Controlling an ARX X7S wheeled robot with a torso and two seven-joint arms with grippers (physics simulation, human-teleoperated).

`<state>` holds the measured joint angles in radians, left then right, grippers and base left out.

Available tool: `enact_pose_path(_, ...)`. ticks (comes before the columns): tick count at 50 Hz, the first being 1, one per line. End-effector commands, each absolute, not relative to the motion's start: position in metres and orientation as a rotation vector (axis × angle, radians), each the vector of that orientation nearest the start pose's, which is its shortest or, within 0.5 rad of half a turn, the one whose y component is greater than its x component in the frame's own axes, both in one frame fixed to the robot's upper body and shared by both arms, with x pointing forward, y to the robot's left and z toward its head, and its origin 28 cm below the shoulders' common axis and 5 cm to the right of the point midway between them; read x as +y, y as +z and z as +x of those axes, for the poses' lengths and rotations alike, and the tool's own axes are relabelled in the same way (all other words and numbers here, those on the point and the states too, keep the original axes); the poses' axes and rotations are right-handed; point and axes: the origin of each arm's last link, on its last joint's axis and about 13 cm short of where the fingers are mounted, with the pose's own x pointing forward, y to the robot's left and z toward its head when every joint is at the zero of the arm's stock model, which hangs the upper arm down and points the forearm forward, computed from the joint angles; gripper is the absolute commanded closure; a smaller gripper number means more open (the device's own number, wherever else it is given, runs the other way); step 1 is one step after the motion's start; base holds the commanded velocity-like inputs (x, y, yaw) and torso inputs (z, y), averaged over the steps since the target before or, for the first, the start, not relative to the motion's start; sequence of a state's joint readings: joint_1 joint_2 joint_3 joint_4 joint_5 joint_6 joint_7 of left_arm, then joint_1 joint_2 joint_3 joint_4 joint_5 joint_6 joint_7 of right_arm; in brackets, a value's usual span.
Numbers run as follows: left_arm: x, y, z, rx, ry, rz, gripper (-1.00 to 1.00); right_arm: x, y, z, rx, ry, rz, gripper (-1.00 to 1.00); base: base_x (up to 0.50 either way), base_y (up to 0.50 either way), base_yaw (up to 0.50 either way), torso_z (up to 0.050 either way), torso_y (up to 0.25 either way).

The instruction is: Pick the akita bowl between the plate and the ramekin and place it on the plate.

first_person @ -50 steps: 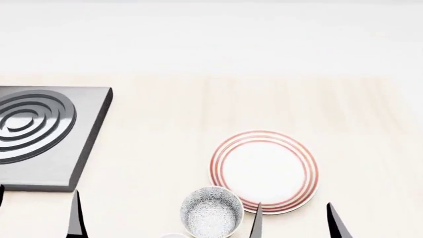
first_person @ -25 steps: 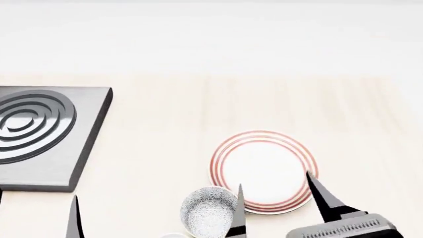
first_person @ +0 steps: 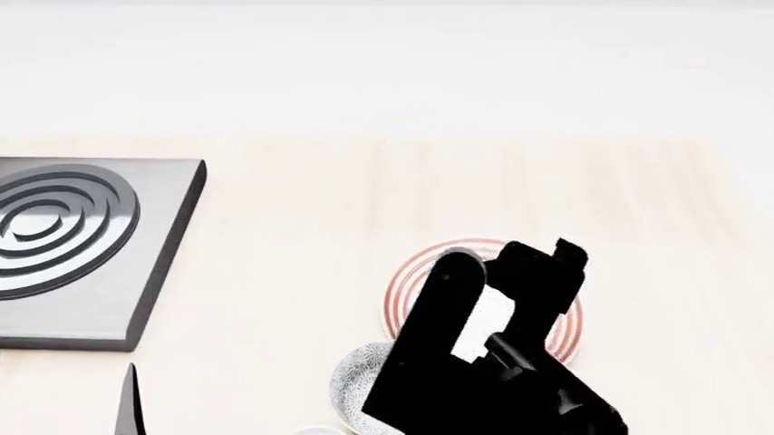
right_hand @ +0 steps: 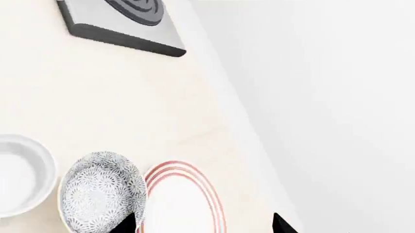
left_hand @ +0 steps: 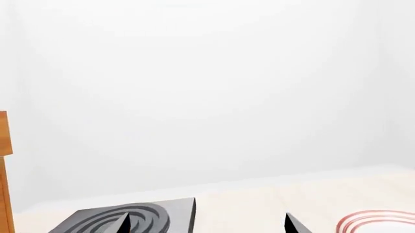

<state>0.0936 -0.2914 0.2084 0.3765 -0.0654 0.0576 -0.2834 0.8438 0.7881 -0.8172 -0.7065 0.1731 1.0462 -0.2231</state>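
No readable text, label, brand, number or sign on anything.

The akita bowl (right_hand: 99, 195) is seen upright on the pale wooden surface, its interior and rim covered in a fine grey-and-white speckled pattern. It is flanked by the ramekin (right_hand: 19, 174), a plain white smooth-walled cup that is empty and cut off by the picture's edge, and by the plate (right_hand: 184, 201), a flat white disc ringed with concentric red lines. The bowl's rim is found just beside the plate's rim (whether they touch cannot be told). In the head view the bowl (first_person: 353, 379) and the plate (first_person: 418, 265) are largely hidden, only slivers of each being shown.
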Motion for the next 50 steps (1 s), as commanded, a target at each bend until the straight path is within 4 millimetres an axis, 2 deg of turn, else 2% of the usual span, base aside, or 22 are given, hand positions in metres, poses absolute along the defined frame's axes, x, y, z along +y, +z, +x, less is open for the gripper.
enact_pose_path(1,0.218,0.075,0.188,-0.302,0.006,0.088,-1.00,-0.151,0.240,0.268,0.293,0.587,-1.342,-1.00,0.00,0.00,0.00,0.000,0.000)
enact_pose_path(7,0.221,0.073,0.190,-0.302,0.030,0.078,-1.00,-0.143,0.254,0.279,0.348,0.660,-1.615,-1.00,0.00,0.00,0.00,0.000,0.000)
enact_pose_path(10,0.222,0.072,0.191,-0.297,0.033,0.074,-1.00,-0.141,0.257,0.285,0.362,0.654,-1.636,-1.00,0.00,0.00,0.00,0.000,0.000)
enact_pose_path(12,0.222,0.073,0.190,-0.299,0.031,0.072,-1.00,-0.140,0.248,0.285,0.389,0.689,-1.720,-1.00,0.00,0.00,0.00,0.000,0.000)
enact_pose_path(16,0.223,0.071,0.189,-0.298,0.035,0.054,-1.00,-0.133,0.245,0.292,0.375,0.685,-1.725,-1.00,0.00,0.00,0.00,0.000,0.000)
enact_pose_path(23,0.227,0.068,0.189,-0.286,0.044,0.043,-1.00,-0.122,0.233,0.302,0.324,0.707,-1.841,-1.00,0.00,0.00,0.00,0.000,0.000)
enact_pose_path(29,0.228,0.064,0.188,-0.274,0.046,0.035,-1.00,-0.110,0.230,0.311,0.278,0.720,-1.852,-1.00,0.00,0.00,0.00,0.000,0.000)
enact_pose_path(33,0.230,0.064,0.189,-0.273,0.053,0.037,-1.00,-0.109,0.223,0.314,0.274,0.740,-1.875,-1.00,0.00,0.00,0.00,0.000,0.000)
enact_pose_path(41,0.230,0.063,0.190,-0.271,0.058,0.037,-1.00,-0.105,0.223,0.319,0.257,0.745,-1.878,-1.00,0.00,0.00,0.00,0.000,0.000)
enact_pose_path(50,0.230,0.062,0.190,-0.266,0.060,0.037,-1.00,-0.095,0.223,0.318,0.156,0.769,-1.792,-1.00,0.00,0.00,0.00,0.000,0.000)
